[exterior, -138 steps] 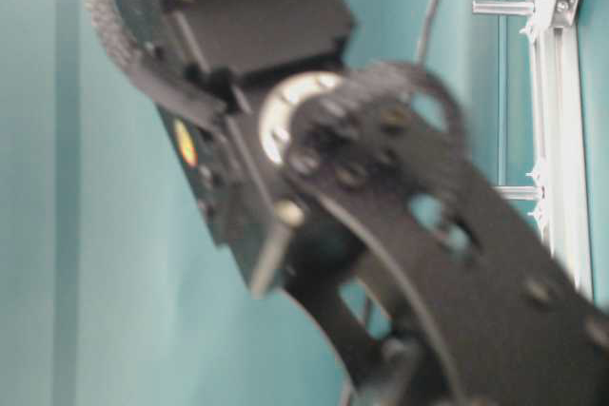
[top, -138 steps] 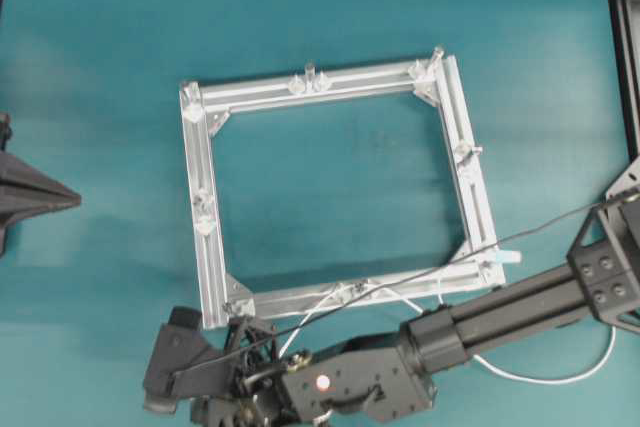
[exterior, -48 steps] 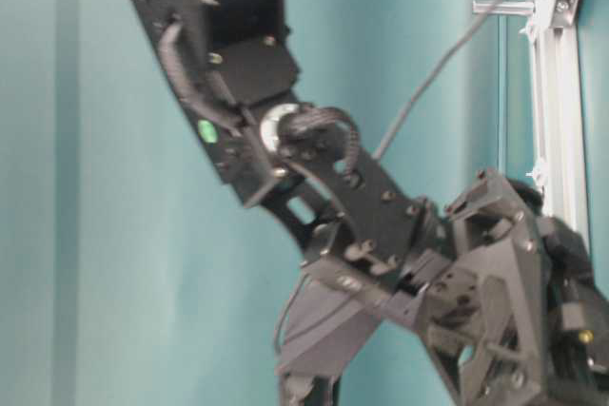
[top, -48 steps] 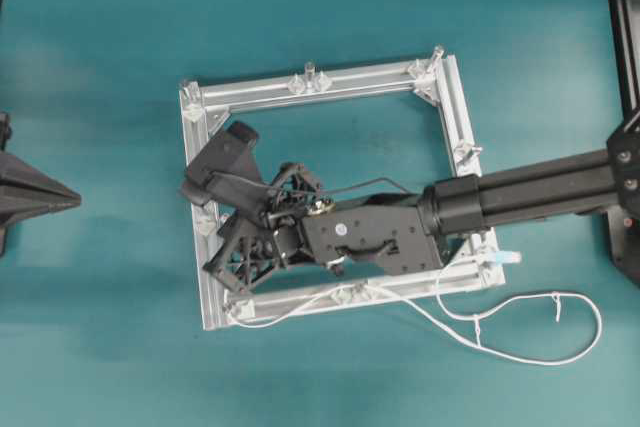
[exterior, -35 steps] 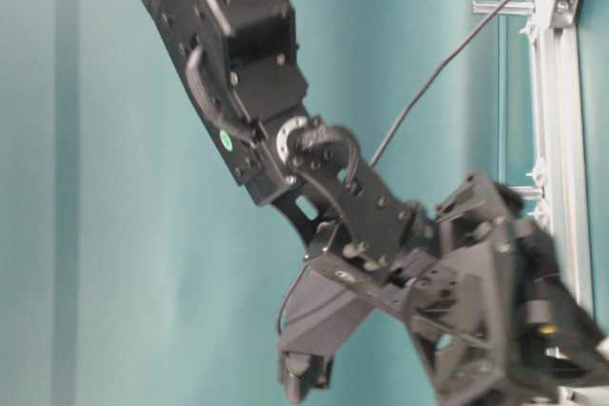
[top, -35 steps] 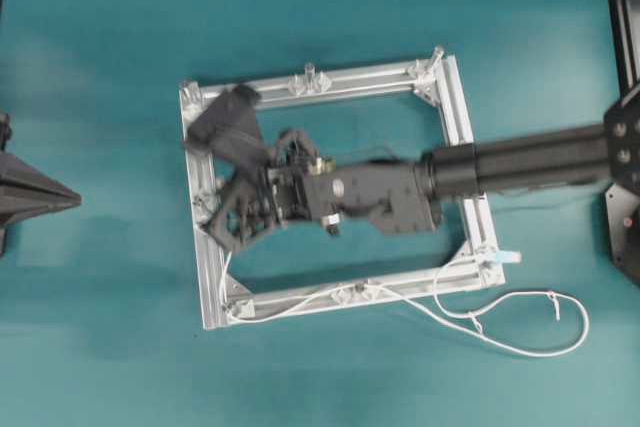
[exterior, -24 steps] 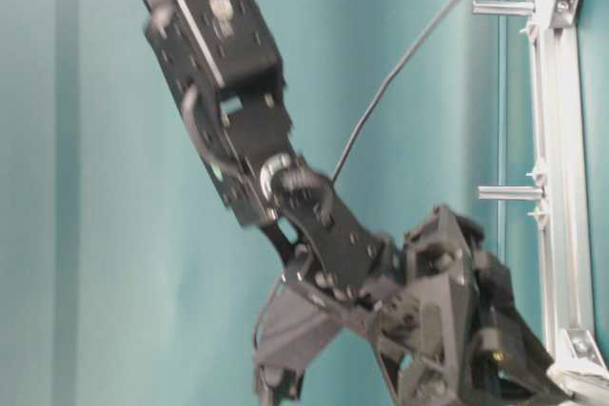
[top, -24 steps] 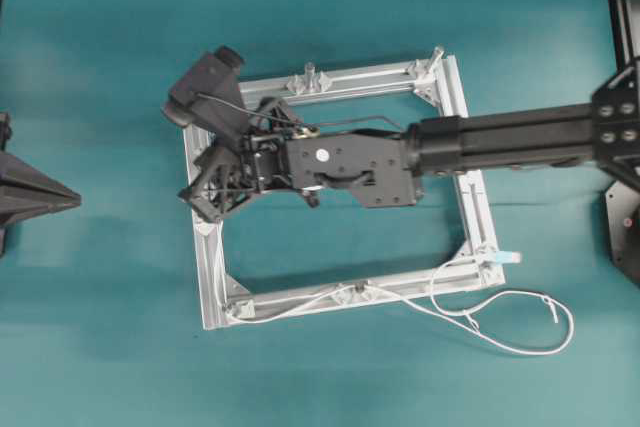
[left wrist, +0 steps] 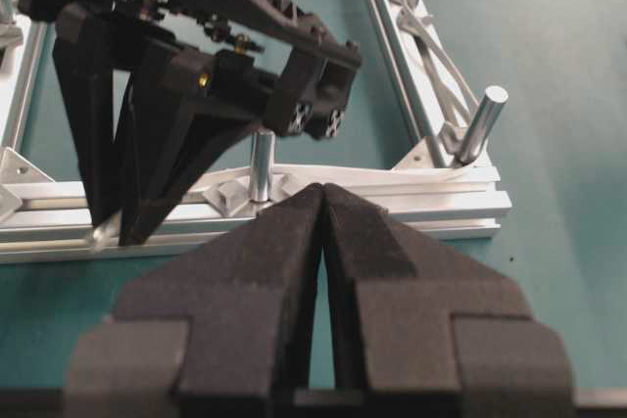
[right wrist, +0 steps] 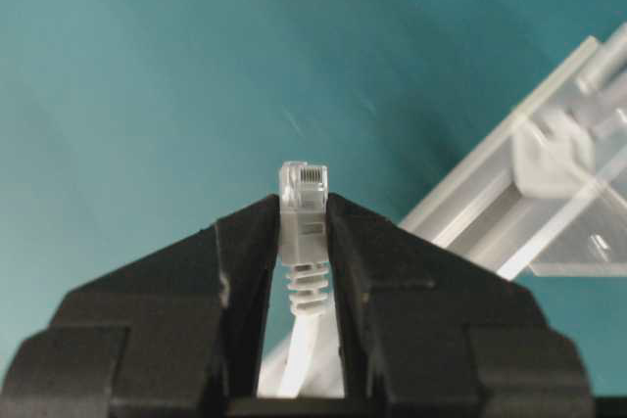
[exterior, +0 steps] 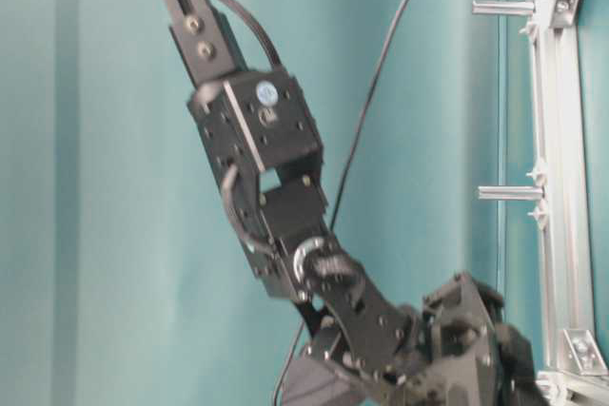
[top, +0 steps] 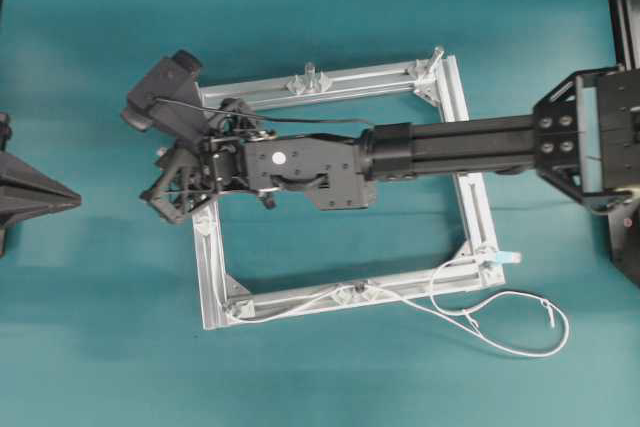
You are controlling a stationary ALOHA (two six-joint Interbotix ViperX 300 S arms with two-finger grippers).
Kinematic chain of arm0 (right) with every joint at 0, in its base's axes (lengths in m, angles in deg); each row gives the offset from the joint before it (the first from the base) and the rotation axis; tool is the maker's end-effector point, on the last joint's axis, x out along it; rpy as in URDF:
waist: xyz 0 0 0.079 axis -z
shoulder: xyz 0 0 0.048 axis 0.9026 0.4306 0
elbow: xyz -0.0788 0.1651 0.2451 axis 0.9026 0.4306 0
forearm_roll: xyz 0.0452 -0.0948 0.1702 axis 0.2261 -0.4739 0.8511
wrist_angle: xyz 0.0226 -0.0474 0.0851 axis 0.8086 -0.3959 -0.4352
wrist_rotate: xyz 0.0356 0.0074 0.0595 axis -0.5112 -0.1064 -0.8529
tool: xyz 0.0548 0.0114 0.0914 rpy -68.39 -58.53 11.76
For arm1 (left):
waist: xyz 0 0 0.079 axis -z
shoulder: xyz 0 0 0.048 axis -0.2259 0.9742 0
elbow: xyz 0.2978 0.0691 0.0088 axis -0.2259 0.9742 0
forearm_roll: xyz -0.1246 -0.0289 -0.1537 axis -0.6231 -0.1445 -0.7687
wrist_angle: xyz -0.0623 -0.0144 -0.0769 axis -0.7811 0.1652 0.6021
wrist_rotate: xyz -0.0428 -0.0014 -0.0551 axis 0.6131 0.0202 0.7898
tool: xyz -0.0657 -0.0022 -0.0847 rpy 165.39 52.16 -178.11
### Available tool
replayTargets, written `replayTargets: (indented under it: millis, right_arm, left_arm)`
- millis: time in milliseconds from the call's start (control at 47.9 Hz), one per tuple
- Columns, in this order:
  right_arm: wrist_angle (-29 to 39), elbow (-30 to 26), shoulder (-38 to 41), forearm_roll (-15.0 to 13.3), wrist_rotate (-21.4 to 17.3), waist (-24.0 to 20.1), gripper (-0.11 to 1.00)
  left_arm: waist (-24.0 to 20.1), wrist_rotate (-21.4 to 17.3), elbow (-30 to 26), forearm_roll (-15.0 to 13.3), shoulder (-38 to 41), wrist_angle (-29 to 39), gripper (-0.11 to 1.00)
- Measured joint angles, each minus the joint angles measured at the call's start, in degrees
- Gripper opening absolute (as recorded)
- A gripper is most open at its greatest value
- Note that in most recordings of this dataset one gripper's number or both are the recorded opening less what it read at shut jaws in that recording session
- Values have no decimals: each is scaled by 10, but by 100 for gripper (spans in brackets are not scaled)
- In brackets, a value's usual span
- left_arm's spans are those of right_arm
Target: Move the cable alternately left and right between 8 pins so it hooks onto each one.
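Note:
My right gripper (top: 160, 202) reaches across the frame and hangs just outside its left bar. It is shut on the clear plug (right wrist: 304, 191) of the white cable (top: 330, 297). The cable trails from a loose loop (top: 520, 347) at the near right, along the near bar, to the near left corner pin (left wrist: 482, 124). From there it lies along the left bar past the middle pin (left wrist: 261, 165). More pins (top: 308, 72) stand on the far and right bars. My left gripper (left wrist: 323, 190) is shut and holds nothing, off to the left (top: 72, 195).
The square aluminium frame (top: 455, 107) lies mid-table on the teal surface. My right forearm (top: 450, 147) spans it from the right. Two upright pins (exterior: 509, 193) show in the table-level view beside the arm. A black post (top: 620, 7) stands at the far right edge.
My right gripper has carried the plug from the near side across the frame's inside and out over the left bar. The cable was drawn round the near left corner and the loose loop shrank.

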Motion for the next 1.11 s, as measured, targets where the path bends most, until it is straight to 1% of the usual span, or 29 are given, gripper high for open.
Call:
replayTargets:
  millis: [375, 647, 897, 1106]
  right_arm:
    - [0, -87, 53, 3, 0, 2, 20]
    - [1, -169, 99, 4, 0, -4, 20]
    - [2, -199, 120, 4, 0, -5, 20]
    - [3, -201, 122, -1, 0, -3, 20]
  left_arm:
    - [0, 0, 0, 0, 0, 0, 1]
    - [0, 0, 0, 0, 0, 0, 1]
    - [0, 0, -2, 0, 0, 0, 1]
    - [0, 0, -4, -1, 0, 0, 1]
